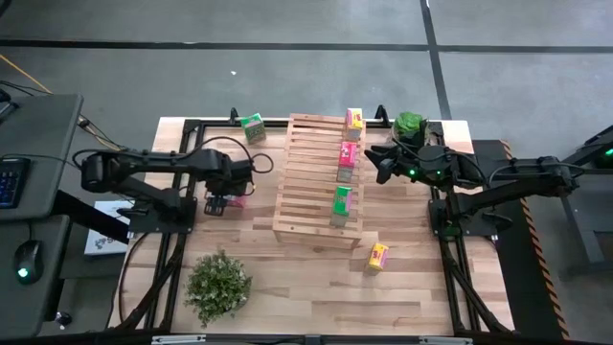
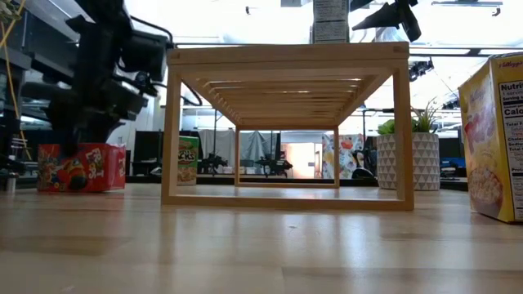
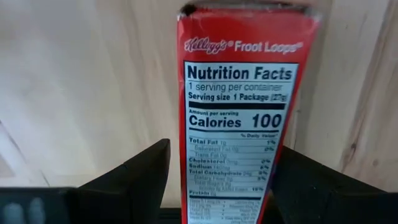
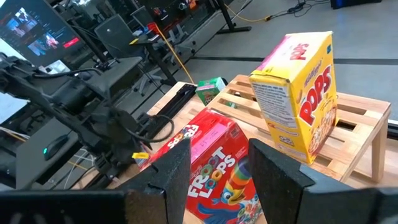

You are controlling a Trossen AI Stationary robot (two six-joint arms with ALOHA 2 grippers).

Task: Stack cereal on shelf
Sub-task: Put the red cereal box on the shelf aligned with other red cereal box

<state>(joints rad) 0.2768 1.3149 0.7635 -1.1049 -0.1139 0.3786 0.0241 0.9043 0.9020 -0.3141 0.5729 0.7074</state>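
High view first: the shelf (image 1: 308, 177) sits mid-table with three boxes lined along its right side, a yellow one (image 1: 354, 119) at the far end, a pink-red one (image 1: 348, 155) in the middle and a green one (image 1: 341, 201) nearest. Off the rack are a second green box (image 1: 253, 126) near the far left corner, a second yellow box (image 1: 378, 256) on the table at the near right, and a red Froot Loops box (image 3: 239, 112) on the tabletop to the left of the rack. The left gripper (image 1: 216, 202) is down over that red box; from its wrist camera the two fingers stand on either side of the narrow panel, with a sliver of gap on one side, so I'd say they bracket it rather than pinch it yet. The right gripper (image 4: 217, 168) hovers beside the rack's right edge, fingers parted, holding nothing. My reading is that the pickup of the fourth box is in hand. Next the left fingers need to close squarely on the carton, lift it clear and carry it over to a free spot on the slats
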